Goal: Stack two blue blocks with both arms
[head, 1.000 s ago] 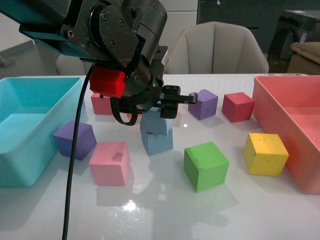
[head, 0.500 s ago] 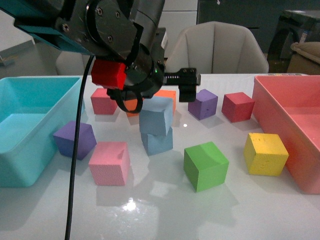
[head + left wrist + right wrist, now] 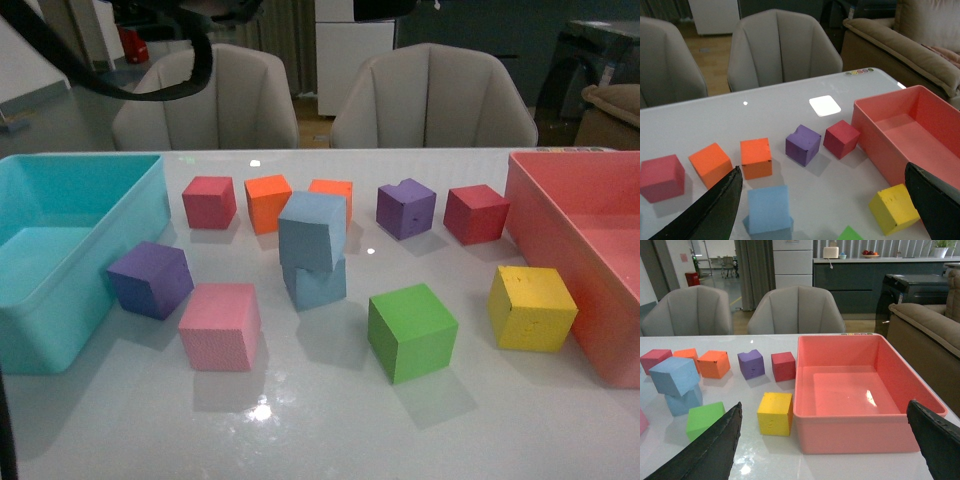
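Left gripper (image 3: 822, 200): two matte black, blade-shaped fingers (image 3: 710, 212). Right gripper (image 3: 822, 445): same black, tapered fingers (image 3: 715, 445). Black cable (image 3: 110, 70) looped above the turquoise bin (image 3: 60, 260).

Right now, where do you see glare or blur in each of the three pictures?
Front view: a bright glare spot on the white table before the pink block. Left wrist view: a square light reflection on the table; the dark tool fingers are blurred. Right wrist view: glare inside the pink bin.
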Controlling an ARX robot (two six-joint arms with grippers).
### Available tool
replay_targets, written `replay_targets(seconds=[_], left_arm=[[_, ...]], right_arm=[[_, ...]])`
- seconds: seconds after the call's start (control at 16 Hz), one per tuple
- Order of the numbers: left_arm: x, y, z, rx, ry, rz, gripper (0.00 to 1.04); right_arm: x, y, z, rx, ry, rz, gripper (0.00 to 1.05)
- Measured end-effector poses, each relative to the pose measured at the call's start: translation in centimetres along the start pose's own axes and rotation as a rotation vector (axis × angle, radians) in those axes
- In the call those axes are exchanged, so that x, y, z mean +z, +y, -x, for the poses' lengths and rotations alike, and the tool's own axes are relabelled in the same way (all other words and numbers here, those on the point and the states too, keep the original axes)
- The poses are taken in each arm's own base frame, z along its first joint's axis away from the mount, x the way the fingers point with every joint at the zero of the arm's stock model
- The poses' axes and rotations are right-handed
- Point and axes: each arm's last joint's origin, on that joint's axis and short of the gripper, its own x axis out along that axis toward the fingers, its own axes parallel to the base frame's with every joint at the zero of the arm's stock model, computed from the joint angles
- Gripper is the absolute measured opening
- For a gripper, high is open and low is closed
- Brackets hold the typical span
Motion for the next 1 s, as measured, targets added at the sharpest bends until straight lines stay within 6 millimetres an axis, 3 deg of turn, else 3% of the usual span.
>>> replay_targets(seconds=[0.06, 0.19, 0.31, 0.5, 0.62, 1.0], left_arm=[[0.0, 0.3, 1.9, 0.138, -0.133, -0.019, 0.87], [-1.7, 3.8, 8.3, 0.377, -0.191, -0.023, 0.62], [-4.5, 5.8, 13.4, 0.400, -0.188, -0.025, 0.37], [-7.6, 7.2, 16.3, 0.389, -0.207, -0.023, 0.02], [-9.4, 7.8, 17.5, 0.394, -0.197, -0.027, 0.02], [-12.2, 9.2, 20.3, 0.387, -0.200, -0.028, 0.02]], right_arm=[[0.0, 0.0, 0.0, 0.000, 0.000, 0.000, 0.98], [0.0, 0.0, 0.0, 0.000, 0.000, 0.000, 0.98], [0.0, 0.0, 0.0, 0.000, 0.000, 0.000, 0.98], [0.0, 0.0, 0.0, 0.000, 0.000, 0.000, 0.98], [0.0, 0.0, 0.0, 0.000, 0.000, 0.000, 0.98], [0.0, 0.0, 0.0, 0.000, 0.000, 0.000, 0.98]])
